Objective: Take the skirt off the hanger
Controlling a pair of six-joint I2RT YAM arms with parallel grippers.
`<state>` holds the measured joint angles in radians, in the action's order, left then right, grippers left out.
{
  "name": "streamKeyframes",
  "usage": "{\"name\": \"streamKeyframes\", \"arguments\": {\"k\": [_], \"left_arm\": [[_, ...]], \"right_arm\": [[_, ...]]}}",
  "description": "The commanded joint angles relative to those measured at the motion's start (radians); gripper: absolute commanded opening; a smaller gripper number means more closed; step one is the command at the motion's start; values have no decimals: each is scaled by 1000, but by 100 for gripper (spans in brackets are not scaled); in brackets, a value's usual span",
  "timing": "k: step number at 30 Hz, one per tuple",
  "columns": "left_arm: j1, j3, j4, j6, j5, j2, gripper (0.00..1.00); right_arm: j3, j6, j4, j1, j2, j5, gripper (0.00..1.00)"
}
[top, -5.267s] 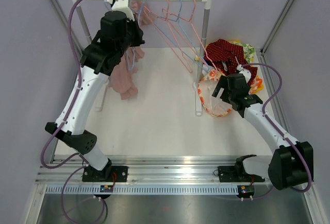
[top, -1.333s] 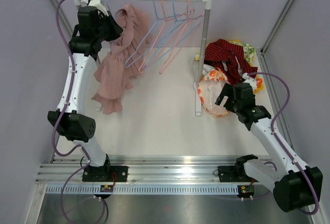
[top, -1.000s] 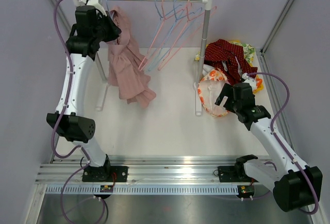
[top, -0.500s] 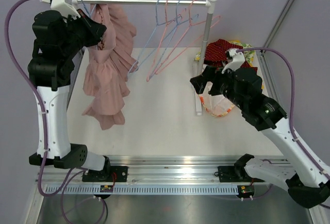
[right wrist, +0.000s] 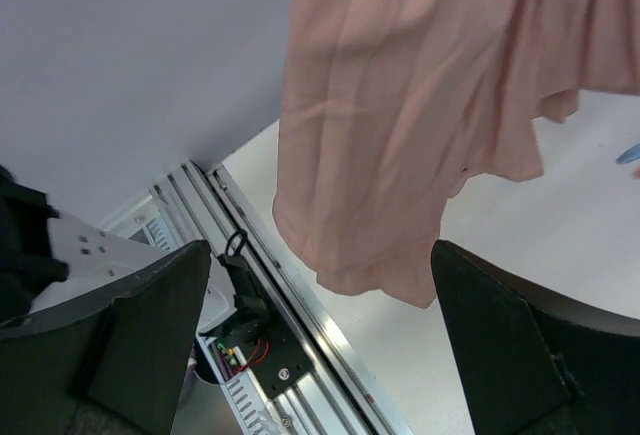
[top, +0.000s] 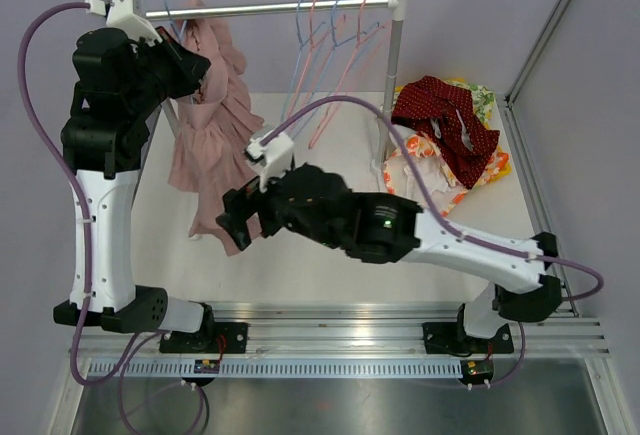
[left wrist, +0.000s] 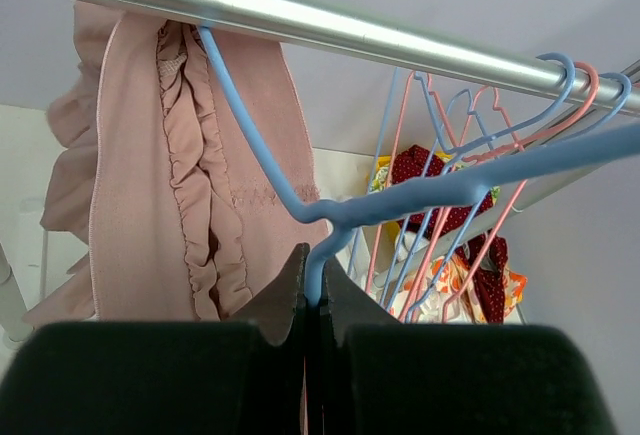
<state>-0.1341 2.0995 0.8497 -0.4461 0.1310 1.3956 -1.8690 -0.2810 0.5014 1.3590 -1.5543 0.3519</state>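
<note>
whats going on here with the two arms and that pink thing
The left gripper is shut on the blue hanger up by the rail, with the pink skirt hanging from it. The right gripper hovers open at the skirt's lower hem without gripping it. The skirt is not yet off the hanger.

Left gripper [left wrist: 312,270] raised high, pinched closed; right gripper [right wrist: 320,340] extended leftward, spread wide

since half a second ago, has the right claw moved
Yes. The right claw swung left, from beside the rack's right post over to the pink skirt.
</note>
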Motion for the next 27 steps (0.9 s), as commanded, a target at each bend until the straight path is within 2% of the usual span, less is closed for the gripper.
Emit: {"name": "streamKeyframes", "arguments": {"k": [1,5,10,11,14,15,20,22,27], "left_arm": [[-6,1,-166,-2,-4,-53,0],[-6,-18,-166,4,-8,-75,0],[-6,-38,-164,3,-5,-90,0],[-6,-47,-167,0,-2,-101,0],[-6,-90,-192,-9,9,-124,0],[-6,-99,-202,-9,7,-129,0],[-6,-69,-189,13,1,-121,0],[-6,-46,-172,24,-7,-104,0],[-6,-6,-167,44,-22,-89,0]], "right_arm": [[-85,-1,-37,20,-113,75,99],[-131,-11,-72,19,-235,99,99],[-86,-9,-147,20,-283,136,99],[-69,-7,-167,20,-282,154,95],[16,3,-251,25,-257,185,30],[42,2,-289,26,-250,200,0],[276,-21,-362,61,-210,251,0],[406,-82,-368,94,-210,271,0],[603,-282,-371,152,-234,286,0]]}}
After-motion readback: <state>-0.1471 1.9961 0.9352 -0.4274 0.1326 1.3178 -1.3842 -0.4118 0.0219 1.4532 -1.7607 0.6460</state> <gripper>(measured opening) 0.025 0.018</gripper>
